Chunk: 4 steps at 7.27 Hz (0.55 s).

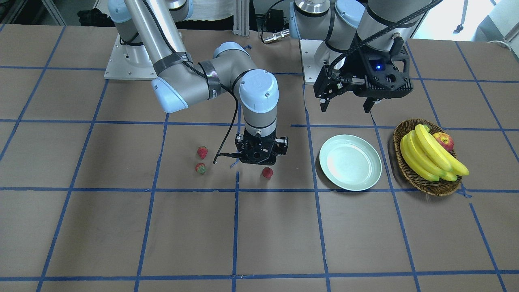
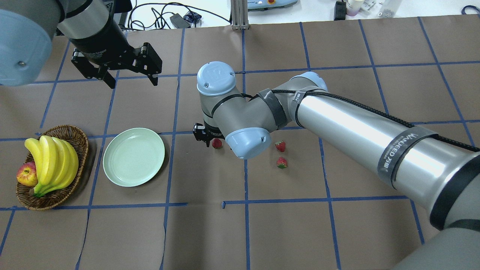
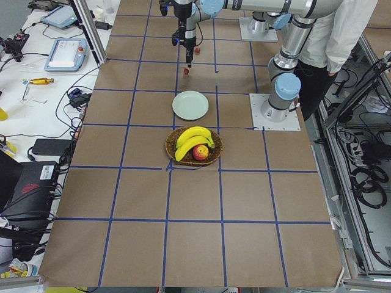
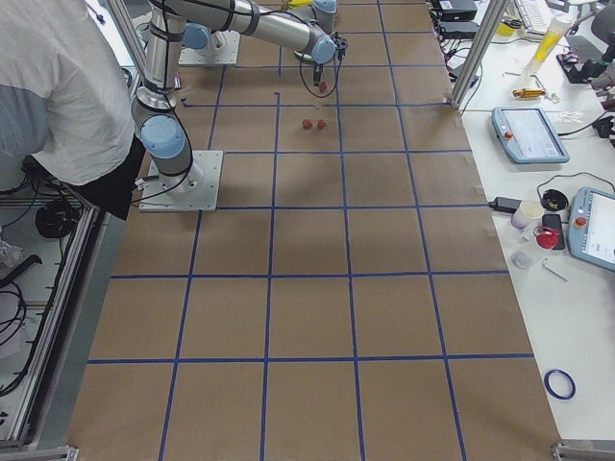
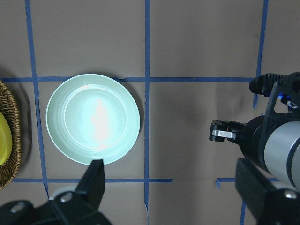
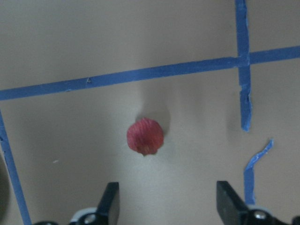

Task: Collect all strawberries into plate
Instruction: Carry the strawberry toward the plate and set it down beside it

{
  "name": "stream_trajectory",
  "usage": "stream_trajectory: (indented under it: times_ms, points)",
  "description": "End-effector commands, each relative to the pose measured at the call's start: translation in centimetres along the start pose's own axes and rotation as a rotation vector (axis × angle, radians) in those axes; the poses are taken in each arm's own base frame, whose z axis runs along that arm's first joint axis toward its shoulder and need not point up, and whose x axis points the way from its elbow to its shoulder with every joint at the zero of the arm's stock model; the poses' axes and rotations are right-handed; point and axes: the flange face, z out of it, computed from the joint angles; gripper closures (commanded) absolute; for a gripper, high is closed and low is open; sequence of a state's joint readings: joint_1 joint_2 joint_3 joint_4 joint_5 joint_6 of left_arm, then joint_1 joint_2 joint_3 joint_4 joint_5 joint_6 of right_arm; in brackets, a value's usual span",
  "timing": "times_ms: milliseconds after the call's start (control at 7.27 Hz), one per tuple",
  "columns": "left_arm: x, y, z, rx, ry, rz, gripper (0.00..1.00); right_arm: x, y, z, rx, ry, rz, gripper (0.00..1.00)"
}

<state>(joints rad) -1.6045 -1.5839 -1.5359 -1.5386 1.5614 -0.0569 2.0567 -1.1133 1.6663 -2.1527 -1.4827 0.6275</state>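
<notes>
Wrist cams face down; 4 exteriors share table.

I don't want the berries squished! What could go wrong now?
The nearest strawberry sits ahead of the open right gripper, not between its jaws, so closing might miss or roll it. The other two strawberries lie close together; grabbing one may bump its neighbour. The left gripper hangs near the plate, so the arms might crowd.
</notes>
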Motion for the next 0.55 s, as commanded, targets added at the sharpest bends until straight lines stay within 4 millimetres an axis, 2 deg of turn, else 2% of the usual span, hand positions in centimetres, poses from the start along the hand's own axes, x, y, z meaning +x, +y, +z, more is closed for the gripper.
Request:
stream_trajectory:
  times_ms: [0, 138, 275, 413]
  points:
    - [0.0, 0.0, 0.0, 0.000, 0.000, 0.000, 0.00, 8.6, -5.1, -2.1, 0.007, 0.041, 0.030, 0.00]
    - [0.0, 0.0, 0.2, -0.003, 0.001, -0.001, 0.00, 14.0, -5.7, -1.7, -0.022, 0.053, -0.033, 0.00]
    - [0.0, 0.0, 0.2, -0.005, 0.003, -0.001, 0.00, 17.1, -5.3, 0.8, -0.066, 0.060, -0.050, 0.00]
    - [0.0, -0.2, 0.5, -0.011, 0.002, -0.001, 0.00, 17.4, -5.1, 1.9, -0.048, 0.054, -0.047, 0.00]
